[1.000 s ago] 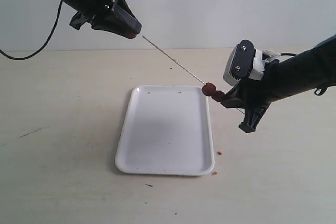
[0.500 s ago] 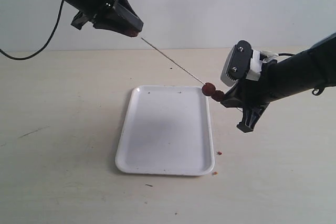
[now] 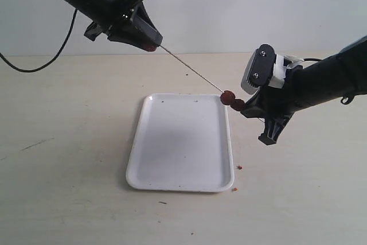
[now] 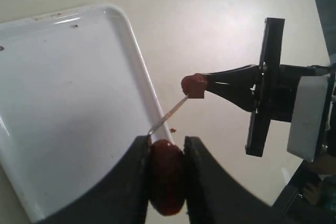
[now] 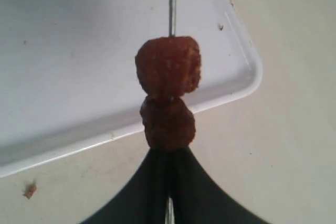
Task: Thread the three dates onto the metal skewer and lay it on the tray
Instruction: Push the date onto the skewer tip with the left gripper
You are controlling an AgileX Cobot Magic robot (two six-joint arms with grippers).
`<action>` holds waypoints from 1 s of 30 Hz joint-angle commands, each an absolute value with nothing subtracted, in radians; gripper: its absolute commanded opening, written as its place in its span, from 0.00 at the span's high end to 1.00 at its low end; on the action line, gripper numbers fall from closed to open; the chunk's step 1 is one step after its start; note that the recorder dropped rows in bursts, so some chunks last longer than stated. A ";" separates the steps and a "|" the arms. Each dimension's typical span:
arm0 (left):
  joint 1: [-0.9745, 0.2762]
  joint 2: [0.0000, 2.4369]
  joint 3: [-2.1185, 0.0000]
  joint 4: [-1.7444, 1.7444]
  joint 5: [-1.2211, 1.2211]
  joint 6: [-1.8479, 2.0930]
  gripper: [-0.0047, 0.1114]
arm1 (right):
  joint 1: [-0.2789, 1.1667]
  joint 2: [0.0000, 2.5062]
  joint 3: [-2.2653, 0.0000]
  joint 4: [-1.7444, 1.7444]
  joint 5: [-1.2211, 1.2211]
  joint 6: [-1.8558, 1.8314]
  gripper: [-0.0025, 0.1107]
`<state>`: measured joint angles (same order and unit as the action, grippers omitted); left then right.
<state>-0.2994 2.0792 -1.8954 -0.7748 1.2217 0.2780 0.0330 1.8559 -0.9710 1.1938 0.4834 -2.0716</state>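
White tray (image 3: 172,159) first, folks: it lies flat on the pale tabletop (image 3: 69,199), about the middle, with its short edge toward us, and we see only a few dark specks on its surface. Just off its near right corner we spot a couple of brown crumbs (image 3: 239,167) on the tabletop.

Further back now, and up in the air beside the tray's right edge, we have the right hand (image 3: 248,109), its fingers pinched tight on the metal skewer (image 3: 192,70). Two dates (image 3: 228,97) are on the rod, touching one another. The rear one is snug against the tips of that hand, and the pair hovers above the tray's far right corner.

From there we follow the skewer as it climbs on a slant, bare and straight, across the tray's far edge. It runs to the left hand (image 3: 151,45), raised high over the far left part of the tabletop. That hand is narrowed onto the third date (image 4: 167,174), one finger on each side of it. The skewer's free end reaches the date right at the fingertips; whether the point has gone in, we cannot tell. Behind it all, a black cable (image 3: 34,64) droops from the left arm against the pale wall.
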 commanded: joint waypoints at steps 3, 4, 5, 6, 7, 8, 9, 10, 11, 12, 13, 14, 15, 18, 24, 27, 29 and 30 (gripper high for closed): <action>-0.299 2.069 -1.895 -0.775 1.221 0.286 0.77 | 0.035 1.849 -0.967 1.198 0.505 -2.065 0.98; -0.299 2.069 -1.895 -0.775 1.221 0.286 0.77 | 0.035 1.849 -0.967 1.198 0.505 -2.065 0.98; -0.299 2.069 -1.895 -0.775 1.221 0.286 0.77 | 0.035 1.849 -0.967 1.198 0.505 -2.065 0.98; -0.297 2.069 -1.895 -0.775 1.221 0.286 0.77 | 0.035 1.849 -0.967 1.198 0.505 -2.065 0.98; -0.290 2.069 -1.895 -0.775 1.221 0.286 0.77 | 0.035 1.849 -0.967 1.198 0.505 -2.065 0.98; -0.284 2.069 -1.895 -0.774 1.221 0.286 0.77 | 0.035 1.849 -0.967 1.198 0.505 -2.065 0.98; -0.277 2.069 -1.895 -0.774 1.221 0.286 0.77 | 0.035 1.849 -0.967 1.196 0.505 -2.065 0.98; -0.273 2.069 -1.895 -0.774 1.221 0.286 0.77 | 0.035 1.849 -0.967 1.196 0.505 -2.065 0.98; -0.267 2.069 -1.895 -0.774 1.221 0.286 0.77 | 0.035 1.849 -0.967 1.196 0.505 -2.065 0.98; -0.264 2.069 -1.895 -0.774 1.221 0.286 0.77 | 0.035 1.849 -0.967 1.196 0.505 -2.065 0.98; -0.260 2.069 -1.895 -0.774 1.221 0.286 0.77 | 0.035 1.849 -0.967 1.196 0.505 -2.065 0.98; -0.258 2.069 -1.895 -0.774 1.221 0.286 0.77 | 0.035 1.849 -0.967 1.196 0.505 -2.065 0.98; -0.258 2.069 -1.895 -0.774 1.221 0.286 0.77 | 0.035 1.849 -0.967 1.196 0.505 -2.065 0.98; -0.258 2.069 -1.895 -0.779 1.221 0.286 0.77 | 0.035 1.849 -0.967 1.194 0.507 -2.065 0.98; -0.258 2.069 -1.895 -0.841 1.221 0.299 0.77 | 0.035 1.849 -0.967 1.191 0.520 -2.065 0.98; -0.260 2.069 -1.895 -0.841 1.221 0.301 0.77 | 0.035 1.849 -0.967 1.191 0.524 -2.065 0.98; -0.262 2.069 -1.895 -0.841 1.221 0.301 0.77 | 0.035 1.849 -0.967 1.191 0.525 -2.065 0.98; -0.266 2.069 -1.895 -0.841 1.221 0.303 0.77 | 0.035 1.849 -0.967 1.196 0.526 -2.065 0.98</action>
<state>-0.2594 2.0792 -1.8954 -0.8276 1.2217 0.2957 0.0330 1.8559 -0.9710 1.1919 0.5154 -2.0692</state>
